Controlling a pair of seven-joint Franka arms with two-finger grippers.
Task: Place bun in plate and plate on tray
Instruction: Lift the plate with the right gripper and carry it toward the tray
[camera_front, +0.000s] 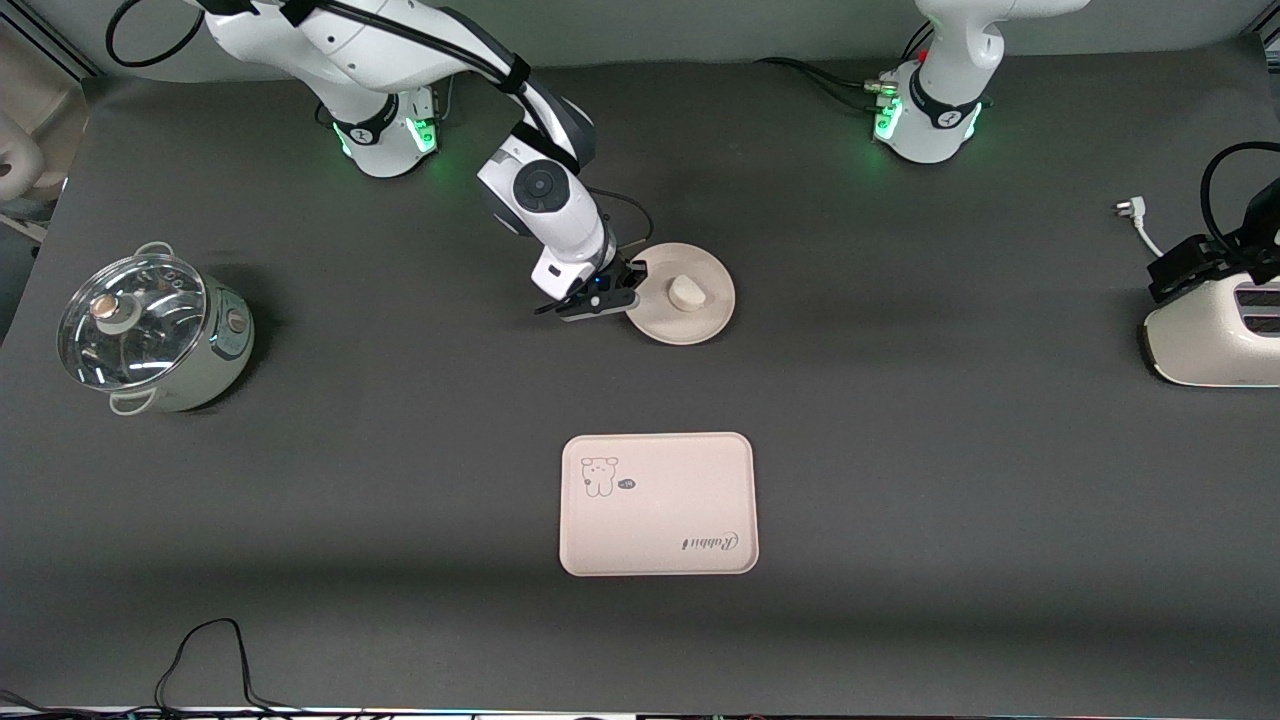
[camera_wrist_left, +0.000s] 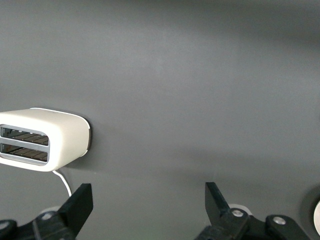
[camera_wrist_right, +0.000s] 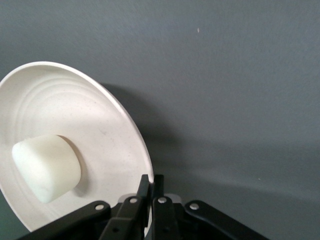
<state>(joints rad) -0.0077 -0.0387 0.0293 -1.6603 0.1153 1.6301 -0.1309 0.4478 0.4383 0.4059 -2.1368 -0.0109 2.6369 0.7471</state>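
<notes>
Front view: right arm comes from its base at the top, reaches down and toward the table centre, wrist bent low. The right gripper (camera_front: 632, 283) sits at the rim of the round cream-white shallow plate (camera_front: 700, 318), on the edge toward the right arm's end of the table. Jaws pinched fully together on that rim. The small smooth white half-round bun (camera_front: 686, 292) lies in the plate, roughly mid-dish. The pale pink-cream rectangular tray (camera_front: 690, 500) with a bear drawing and "Rabbit" script lies flat on the dark grey table (camera_front: 900, 450), nearer the camera than the plate and well apart from it. The left arm's base is upright at the top; the left gripper (camera_front: 1195, 268) waits over the white toaster (camera_front: 1215, 345) at the left arm's end of the table. A pale green electric pot with glass lid (camera_front: 150, 335) stands at the right arm's end.

Left wrist view: left gripper (camera_wrist_left: 150, 207), both black fingertips (camera_wrist_left: 80, 202) spread wide, nothing between them. Bare table below, the toaster (camera_wrist_left: 55, 140) with its two slots in view, a white cord beside it.

Right wrist view: right gripper (camera_wrist_right: 151, 186), fingers (camera_wrist_right: 144, 187) closed on the plate rim (camera_wrist_right: 135, 135), which passes between them. The plate looks tilted in this view; can't tell if it's off the table. The bun (camera_wrist_right: 47, 167) rests inside the plate, clear of the fingers.
</notes>
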